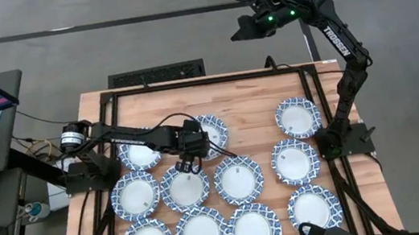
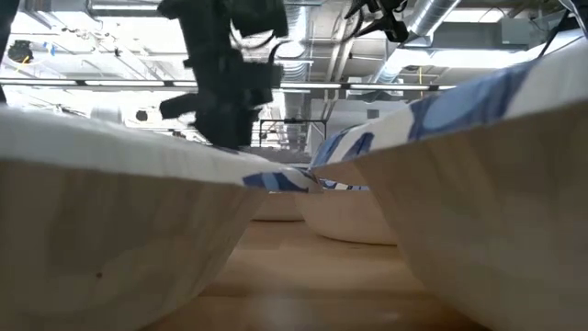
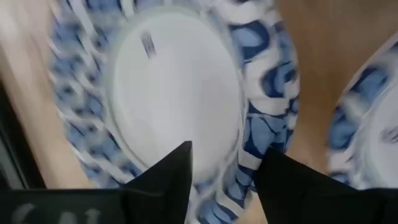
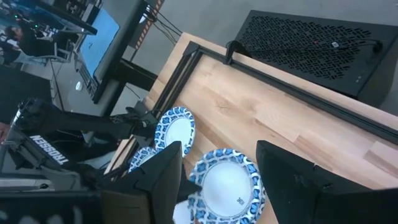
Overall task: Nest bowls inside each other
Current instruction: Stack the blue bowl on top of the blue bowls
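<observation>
the left gripper [image 1: 188, 167] hangs with its fingers a little apart over the rim of a bowl [image 1: 185, 187], holding nothing. more bowls lie around it at three, six and nine o'clock. the right gripper [image 1: 250, 28] waits open, high off the table [image 1: 248, 100] at one o'clock.

Bowls [image 1: 239, 179]: eleven visible, round, shallow, white centres with blue-and-white patterned rims, all upright on the table. Arranged in rough rows, rims touching or close; none visibly nested.
</observation>
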